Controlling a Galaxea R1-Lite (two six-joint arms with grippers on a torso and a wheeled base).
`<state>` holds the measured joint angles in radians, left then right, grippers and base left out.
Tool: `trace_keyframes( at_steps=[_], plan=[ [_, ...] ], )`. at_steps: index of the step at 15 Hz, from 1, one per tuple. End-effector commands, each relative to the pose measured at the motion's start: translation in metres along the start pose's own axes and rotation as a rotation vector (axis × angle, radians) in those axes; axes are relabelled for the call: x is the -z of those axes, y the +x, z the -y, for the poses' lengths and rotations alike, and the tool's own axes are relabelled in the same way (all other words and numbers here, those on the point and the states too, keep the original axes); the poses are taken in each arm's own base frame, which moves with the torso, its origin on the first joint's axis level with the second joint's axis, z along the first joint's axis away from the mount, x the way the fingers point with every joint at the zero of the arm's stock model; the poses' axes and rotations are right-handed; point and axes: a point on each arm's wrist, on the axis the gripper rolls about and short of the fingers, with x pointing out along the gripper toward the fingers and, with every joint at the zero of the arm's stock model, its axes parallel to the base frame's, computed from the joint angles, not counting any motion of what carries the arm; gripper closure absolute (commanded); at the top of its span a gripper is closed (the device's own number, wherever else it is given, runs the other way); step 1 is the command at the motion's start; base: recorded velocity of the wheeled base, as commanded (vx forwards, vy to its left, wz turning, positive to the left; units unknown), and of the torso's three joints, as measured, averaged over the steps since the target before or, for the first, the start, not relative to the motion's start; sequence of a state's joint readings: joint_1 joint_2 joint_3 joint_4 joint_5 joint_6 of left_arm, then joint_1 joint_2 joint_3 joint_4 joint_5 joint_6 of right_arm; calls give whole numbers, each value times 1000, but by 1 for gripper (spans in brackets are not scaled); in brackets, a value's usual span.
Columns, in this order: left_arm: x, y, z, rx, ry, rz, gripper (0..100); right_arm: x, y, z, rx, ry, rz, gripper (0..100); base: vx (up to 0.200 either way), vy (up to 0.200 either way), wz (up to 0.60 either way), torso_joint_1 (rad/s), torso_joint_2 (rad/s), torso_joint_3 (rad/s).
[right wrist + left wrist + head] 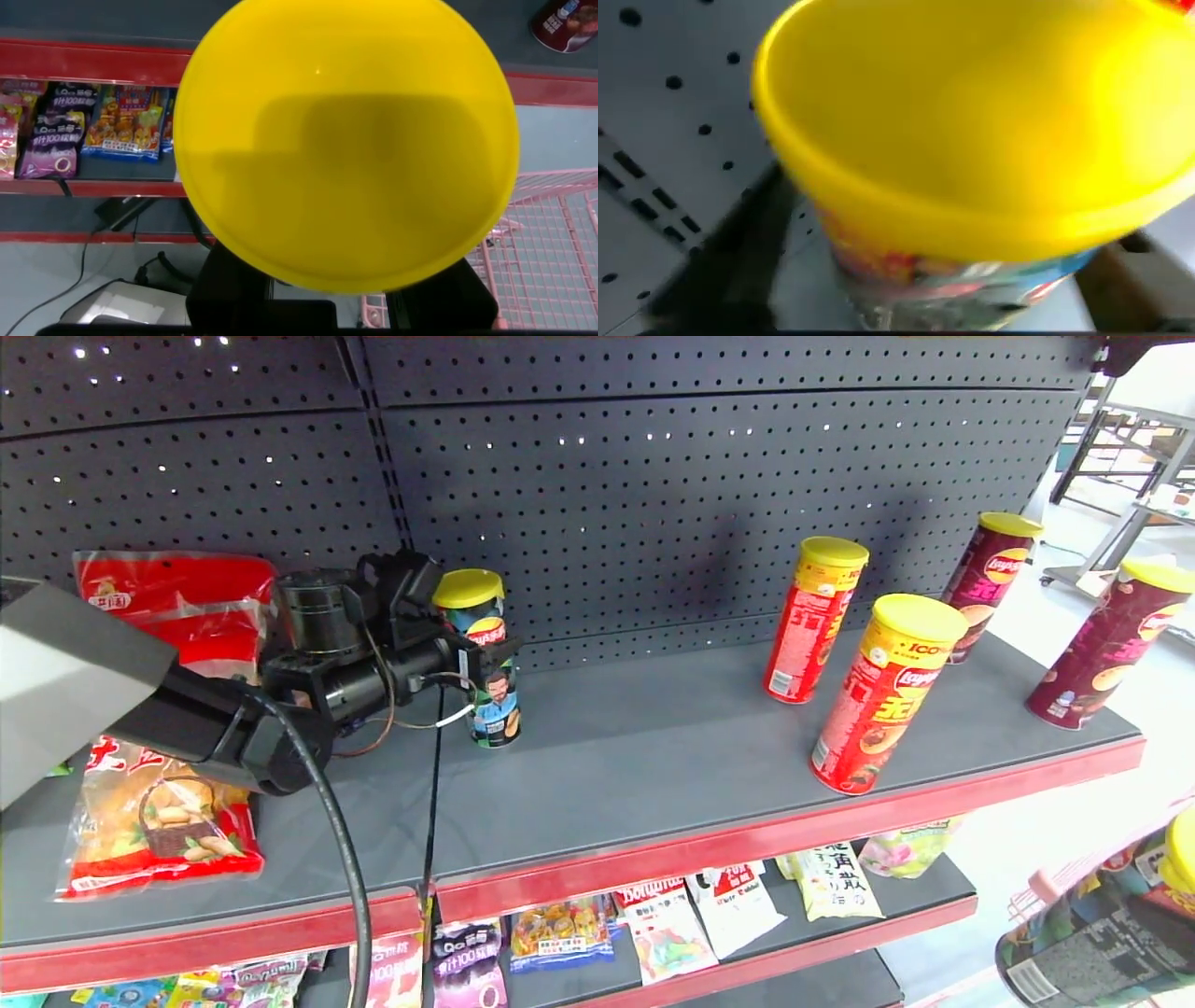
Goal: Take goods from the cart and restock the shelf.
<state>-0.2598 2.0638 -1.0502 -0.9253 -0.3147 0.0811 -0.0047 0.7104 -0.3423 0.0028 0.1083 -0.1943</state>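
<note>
We look down on the grey shelf, with its red front lip running across and the pegboard back wall behind. A broad bare stretch of deck separates the left arm's can from four cans at the right end.

The left gripper is closing around a blue-labelled can with a yellow lid. The can stands upright on the deck near the back wall. A front snack bag and a rear snack bag lie close on the arm's left side.

At the right, the front red can stands close to the lip and the rear red can is behind it. The inner maroon can and the end maroon can stand toward the shelf's open end.

Off the shelf front, a dark-labelled can hangs tilted. From the right wrist we get the right gripper clamped on it, its yellow lid facing the camera, with the pink wire cart near. The left wrist view adds a blurred dark finger beside the blue-labelled can.
</note>
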Motion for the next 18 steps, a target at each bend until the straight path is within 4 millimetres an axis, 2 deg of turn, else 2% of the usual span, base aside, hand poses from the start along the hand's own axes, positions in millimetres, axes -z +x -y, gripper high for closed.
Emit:
trace_keyframes(
  at_steps=[1, 4, 7, 10, 12, 13, 16, 18],
  plan=[
    [-1, 0, 1, 2, -1, 1, 100, 0, 1, 0, -2, 0, -6, 100, 0, 0, 0, 0, 0, 0],
    [-1, -1, 1, 7, 0, 3, 100, 0, 1, 0, -2, 0, -5, 100, 0, 0, 0, 0, 0, 0],
    [-8, -12, 5, 52, -3, 12, 100, 0, 1, 0, -2, 2, -8, 100, 0, 0, 0, 0, 0, 0],
    [-27, -54, 22, 100, -73, 26, 100, 0, 1, 0, -2, 0, -5, 100, 0, 0, 0, 0, 0, 0],
    [-35, -74, 37, 134, -138, 33, 100, 0, 1, 0, -2, 0, -5, 100, 0, 0, 0, 0, 0, 0],
    [-34, -92, 46, 194, -154, 20, 100, 0, 1, 0, -2, 0, -6, 100, 0, 0, 0, 0, 0, 0],
    [-19, -108, 54, 269, -106, 10, 100, -1, 1, 0, -3, -1, -3, 100, 0, 0, 0, 0, 0, 0],
    [-14, -110, 57, 322, -77, 30, 100, -1, 1, 0, -3, -1, -3, 100, 0, 0, 0, 0, 0, 0]
  ],
)
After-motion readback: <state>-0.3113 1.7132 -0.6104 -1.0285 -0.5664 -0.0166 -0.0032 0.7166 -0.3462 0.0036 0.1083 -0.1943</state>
